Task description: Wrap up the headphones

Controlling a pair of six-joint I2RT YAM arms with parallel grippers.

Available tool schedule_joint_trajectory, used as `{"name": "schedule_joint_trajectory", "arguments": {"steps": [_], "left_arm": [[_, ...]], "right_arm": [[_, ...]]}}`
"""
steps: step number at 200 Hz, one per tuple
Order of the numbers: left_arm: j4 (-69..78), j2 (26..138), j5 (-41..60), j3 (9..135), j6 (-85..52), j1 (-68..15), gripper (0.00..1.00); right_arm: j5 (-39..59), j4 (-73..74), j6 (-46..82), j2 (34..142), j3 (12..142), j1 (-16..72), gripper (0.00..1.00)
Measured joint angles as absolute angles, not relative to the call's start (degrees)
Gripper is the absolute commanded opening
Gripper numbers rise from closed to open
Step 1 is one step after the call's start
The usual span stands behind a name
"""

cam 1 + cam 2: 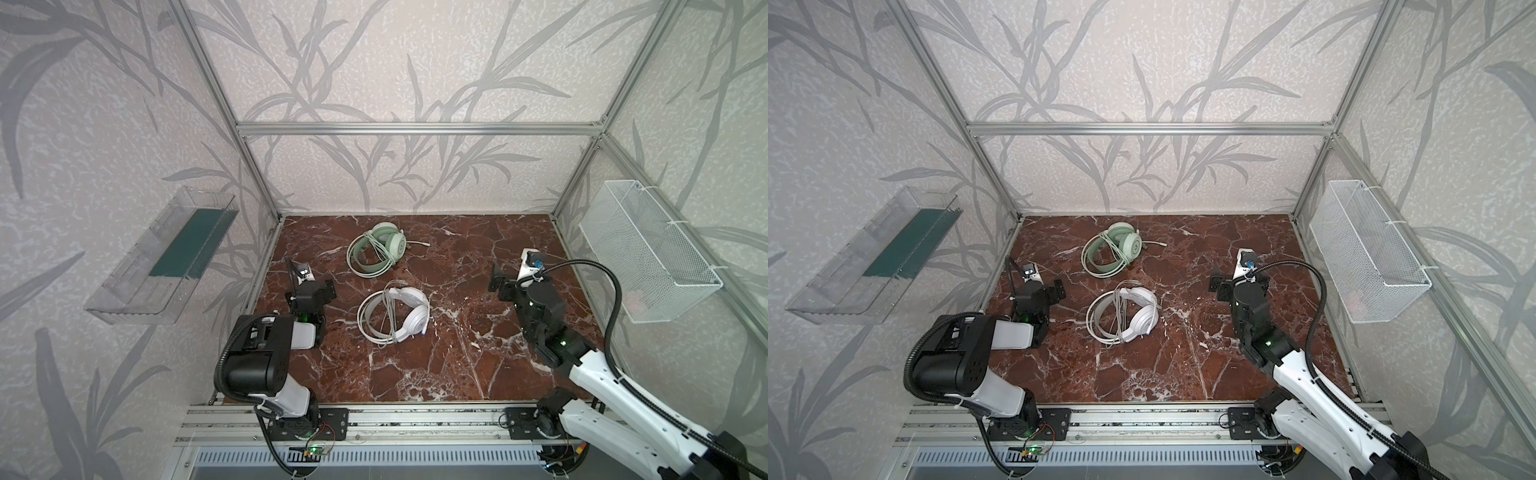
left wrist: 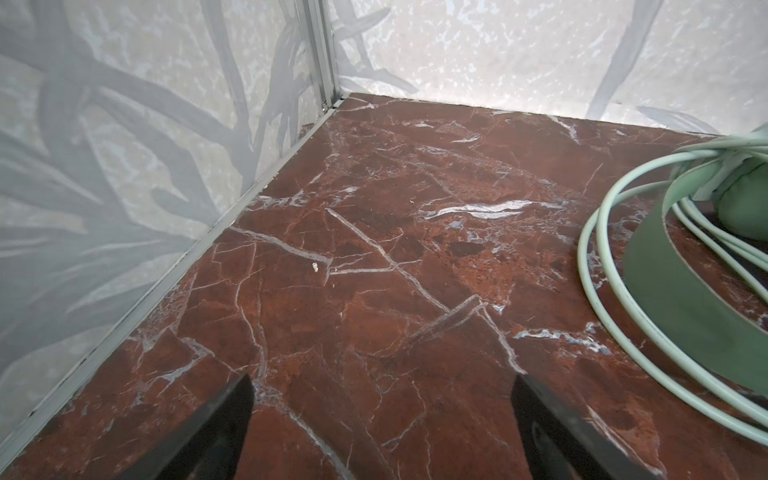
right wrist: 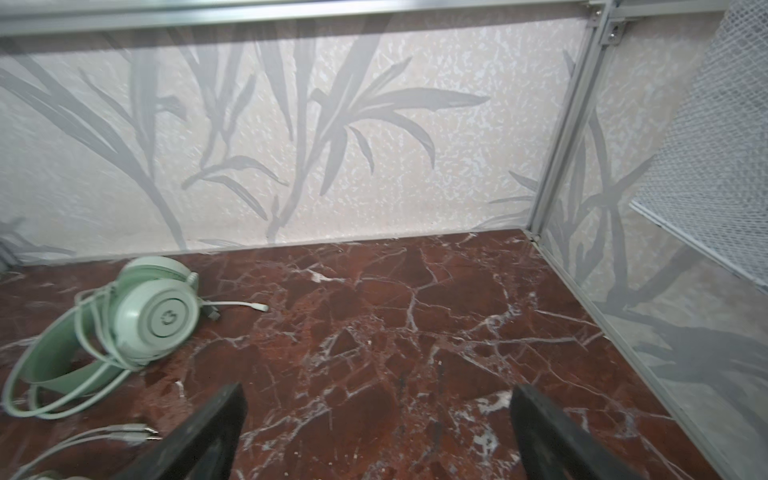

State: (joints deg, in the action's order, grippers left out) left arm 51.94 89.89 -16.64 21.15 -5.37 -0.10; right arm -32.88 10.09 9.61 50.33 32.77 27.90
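Front rail [image 1: 415,419] with both arm bases is nearest the lens. Past it is the red marble surface [image 1: 457,357] with two headsets mid-field.

Left tool [image 2: 382,384]: fingers spread wide, nothing between them but bare surface. Right tool [image 3: 378,390]: same, released and empty. Neither touches a headset.

Green headset [image 1: 379,249] lies on its side, ahead-right of the left tool and ahead-left of the right tool. Its cable [image 2: 584,262] is looped round the band [image 2: 685,299] and cup [image 3: 166,318]. The plug end [image 3: 259,307] trails loose on the right tool's side.

White headset [image 1: 397,316] sits between the two tools, slightly back toward the bases. It's to the left tool's right and the right tool's left. Its cord is bunched across the band. Two jack plugs [image 3: 143,434] show just left of the right tool's near finger.

Key relation: on both headsets the band arc faces the left tool and the cups face the right tool. The long axis runs roughly tool to tool. Left tool looks nearer to both, green especially.

My read: cords look mostly wound already, and the loose green tail is what's left, if anything. It lies on the right tool's side, so the right arm probably has the cleaner reach while the left pins the band. Risk: a thin cord flat on the surface is easy to miss, and a pull may drag the whole headset.
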Motion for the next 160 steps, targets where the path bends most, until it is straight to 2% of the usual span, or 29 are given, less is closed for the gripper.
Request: {"name": "schedule_joint_trajectory", "arguments": {"steps": [54,94,160], "left_arm": [[55.37,89.89,-18.39,21.15,-4.38,-1.61,0.99],[56.23,89.89,-19.27,21.15,-4.01,-1.78,0.99],[56.25,89.89,-19.62,21.15,-3.99,-1.87,0.99]], "right_arm": [[-34.02,14.02,10.00,58.41,29.91,16.25,0.99],[-34.00,19.84,6.98,68.14,24.91,14.41,0.99],[-31.64,31.64,3.03,80.18,24.29,11.75,0.99]]}}
